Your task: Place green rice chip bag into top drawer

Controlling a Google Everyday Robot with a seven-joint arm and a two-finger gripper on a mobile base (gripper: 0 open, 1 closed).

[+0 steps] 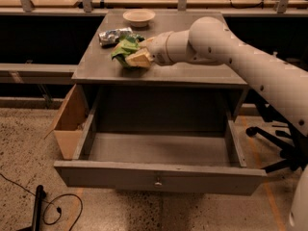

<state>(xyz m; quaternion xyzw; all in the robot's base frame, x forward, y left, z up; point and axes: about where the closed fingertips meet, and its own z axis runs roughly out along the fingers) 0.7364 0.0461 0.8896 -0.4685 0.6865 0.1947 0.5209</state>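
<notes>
On the flat grey cabinet top (197, 71): one crinkled bright green foil rice chip bag (123, 48), one silver-grey foil bag (113, 35) touching it behind, one round cream bowl (138, 17)
Gripper: cream gripper (139, 59) touching the green bag's front edge; grasp cannot be told
Below: one wide shallow grey top drawer (159, 176), open, with one small round metal knob (157, 182)
Left side: one brown cardboard box (70, 121)

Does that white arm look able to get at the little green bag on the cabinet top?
Probably yes: the gripper is right at the green rice chip bag, nothing between them. The silver bag lies just behind it and the bowl farther back, neither in the arm's way.
</notes>
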